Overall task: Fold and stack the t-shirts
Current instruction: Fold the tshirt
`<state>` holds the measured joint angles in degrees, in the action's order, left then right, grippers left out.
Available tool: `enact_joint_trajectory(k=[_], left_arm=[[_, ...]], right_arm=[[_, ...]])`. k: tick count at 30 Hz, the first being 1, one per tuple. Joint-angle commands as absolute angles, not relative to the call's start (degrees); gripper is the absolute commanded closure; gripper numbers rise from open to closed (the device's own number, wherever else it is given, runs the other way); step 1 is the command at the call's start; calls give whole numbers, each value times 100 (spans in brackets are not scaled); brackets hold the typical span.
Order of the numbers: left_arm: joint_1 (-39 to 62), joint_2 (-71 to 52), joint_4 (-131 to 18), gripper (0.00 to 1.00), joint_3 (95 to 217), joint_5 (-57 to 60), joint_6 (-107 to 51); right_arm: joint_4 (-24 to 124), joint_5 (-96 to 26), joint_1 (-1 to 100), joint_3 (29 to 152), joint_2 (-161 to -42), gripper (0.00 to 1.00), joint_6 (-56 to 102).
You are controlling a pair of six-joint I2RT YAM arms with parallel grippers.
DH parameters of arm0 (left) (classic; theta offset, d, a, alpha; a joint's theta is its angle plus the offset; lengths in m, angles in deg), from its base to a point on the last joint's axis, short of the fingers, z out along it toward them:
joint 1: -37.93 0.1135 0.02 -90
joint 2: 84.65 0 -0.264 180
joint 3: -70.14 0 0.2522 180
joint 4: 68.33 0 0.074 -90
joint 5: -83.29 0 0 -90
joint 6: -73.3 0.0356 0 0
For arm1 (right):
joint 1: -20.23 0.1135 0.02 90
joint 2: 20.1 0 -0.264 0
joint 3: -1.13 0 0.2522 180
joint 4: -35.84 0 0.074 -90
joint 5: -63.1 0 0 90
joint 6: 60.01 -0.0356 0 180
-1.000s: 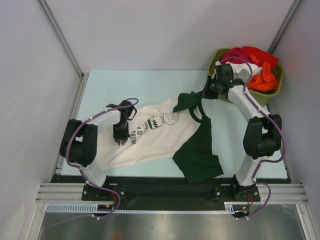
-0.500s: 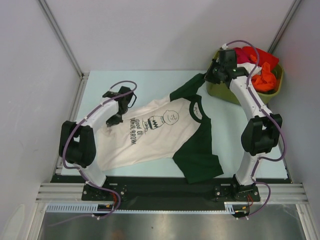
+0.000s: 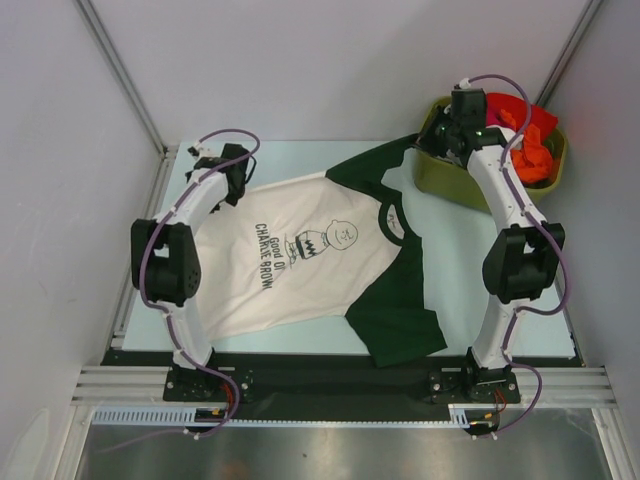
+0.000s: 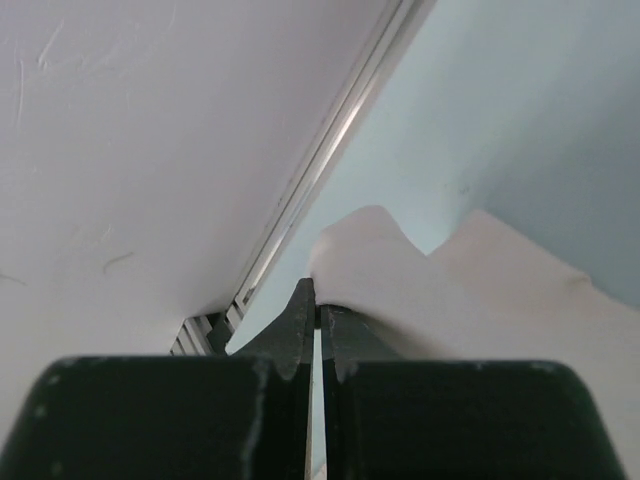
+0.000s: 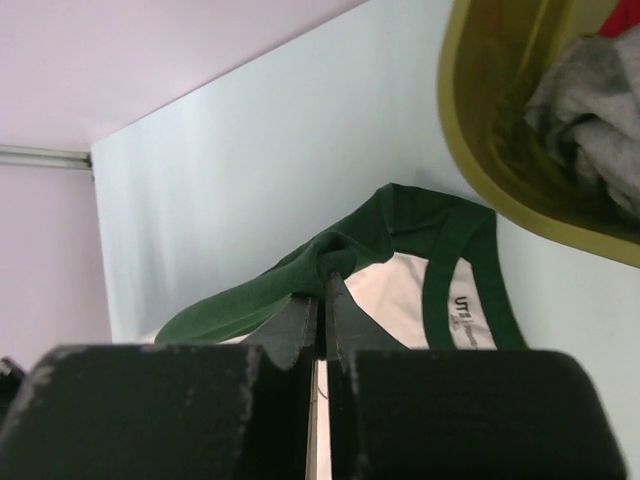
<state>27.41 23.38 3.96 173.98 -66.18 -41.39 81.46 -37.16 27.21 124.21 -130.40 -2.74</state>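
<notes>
Spreading t-shirt (image 3: 310, 275) flat; clamping cream hem (image 4: 372, 252) with left gripper (image 4: 318, 312), green sleeve (image 5: 262, 292) with right gripper (image 5: 323, 290); next: lay it taut, release, fold.

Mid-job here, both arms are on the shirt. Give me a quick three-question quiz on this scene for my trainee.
1. True or false: the left end effector is shut on cream cloth of the t-shirt.
2. The right end effector pinches cloth of which colour? A) green B) red C) grey
3. Fill in: the olive tub stands at the far ____ corner of the table.
Key: 1 true; 2 A; 3 right.
</notes>
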Motion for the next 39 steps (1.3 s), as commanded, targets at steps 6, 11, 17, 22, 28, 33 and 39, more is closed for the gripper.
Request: enact_joint_trajectory(k=[6, 11, 17, 22, 28, 33, 39], left_arm=[[3072, 3022, -1385, 100, 18137, -6974, -2375], [3213, 3364, -2028, 100, 18399, -6640, -2040], [3283, 3866, -2240, 100, 18910, -6578, -1679], [3441, 4095, -2249, 100, 19112, -6262, -1697], [3433, 3832, -1836, 99, 18964, -5621, -2048], [3433, 3673, -1213, 100, 18612, -5321, -2443], [3441, 3471, -562, 100, 18260, -5391, -2926]], right_arm=[[7396, -4114, 2761, 12818, -13294, 100, -640], [7255, -4167, 2787, 12976, -13637, 100, -877], [7254, -4140, 2849, 13302, -13962, 100, -983], [7377, -4105, 2867, 13328, -13972, 100, -948], [7992, -4061, 2884, 13092, -13682, 100, -947], [8326, -4079, 2902, 12363, -13042, 100, -1105], [8555, -4193, 2902, 11502, -12251, 100, -1343]])
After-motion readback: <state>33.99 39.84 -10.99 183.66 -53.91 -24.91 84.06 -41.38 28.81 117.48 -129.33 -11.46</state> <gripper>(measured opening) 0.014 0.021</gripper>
